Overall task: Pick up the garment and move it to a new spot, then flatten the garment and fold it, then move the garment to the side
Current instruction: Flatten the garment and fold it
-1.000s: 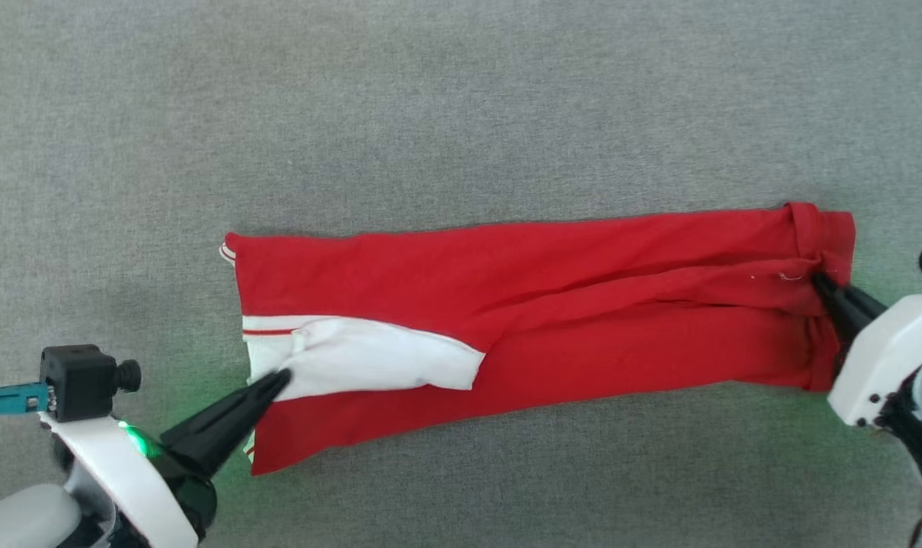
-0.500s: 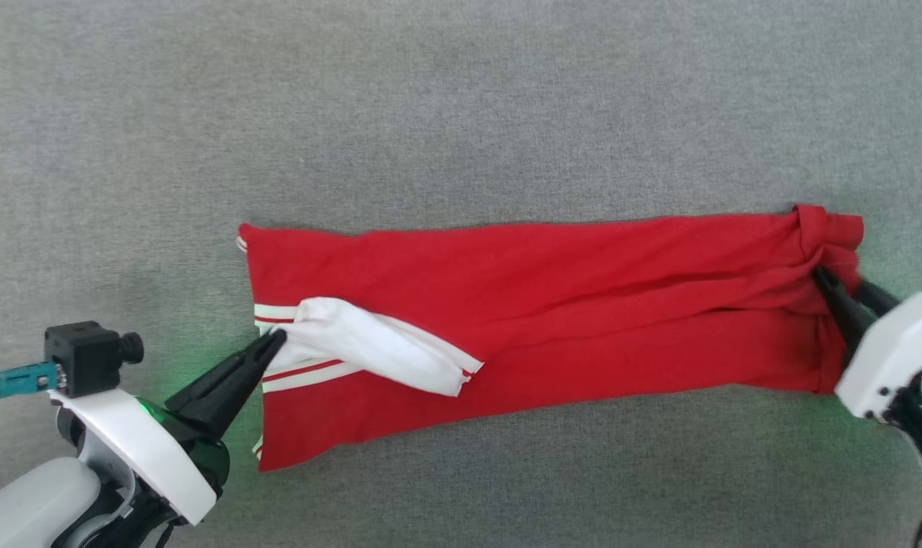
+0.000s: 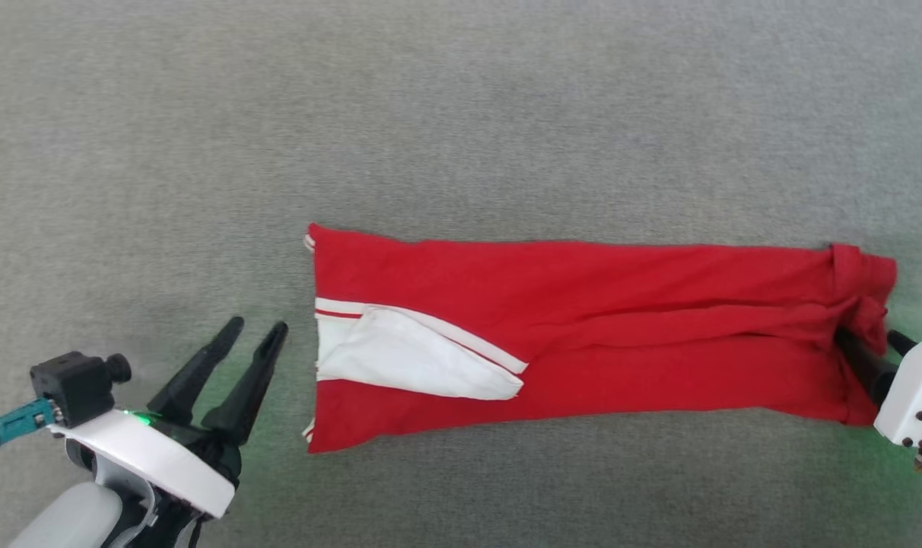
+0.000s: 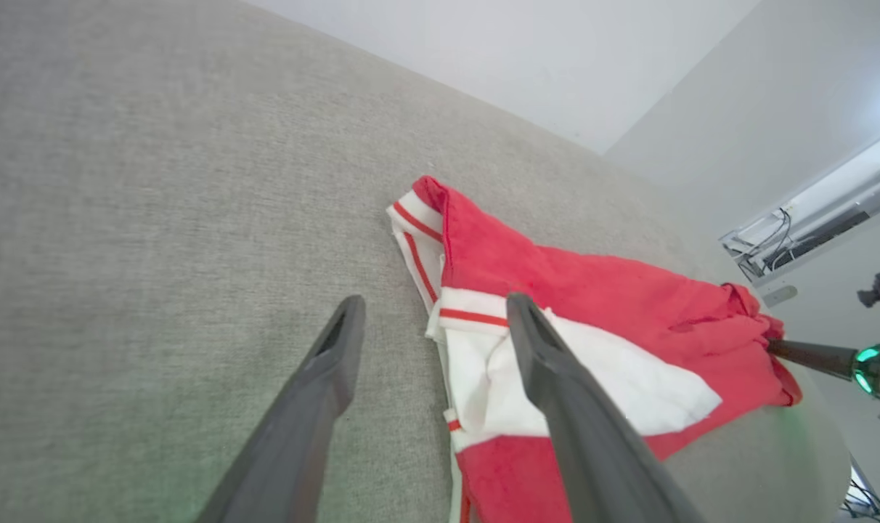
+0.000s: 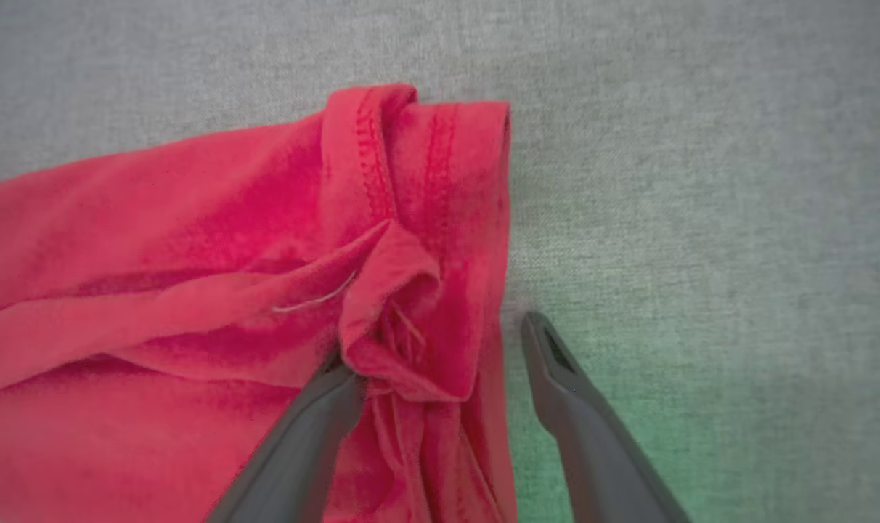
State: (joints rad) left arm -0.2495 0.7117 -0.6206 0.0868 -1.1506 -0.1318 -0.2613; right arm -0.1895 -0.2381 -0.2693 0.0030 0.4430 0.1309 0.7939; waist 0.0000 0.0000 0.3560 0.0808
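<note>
Head view: long red garment [image 3: 621, 304], white sleeve [image 3: 400, 358], on grey surface [image 3: 461, 114]

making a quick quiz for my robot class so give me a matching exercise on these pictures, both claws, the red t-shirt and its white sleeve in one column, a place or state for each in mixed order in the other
Column one
1. left claw
2. right claw
3. red soft-fabric T-shirt
4. short white sleeve

Column two
a. folded over the red cloth near one end
b. open, one finger against the shirt's bunched end
c. open over the grey fabric surface, apart from the shirt
d. lying in a long narrow strip

Pairs: 1-c, 2-b, 3-d, 4-a
</note>
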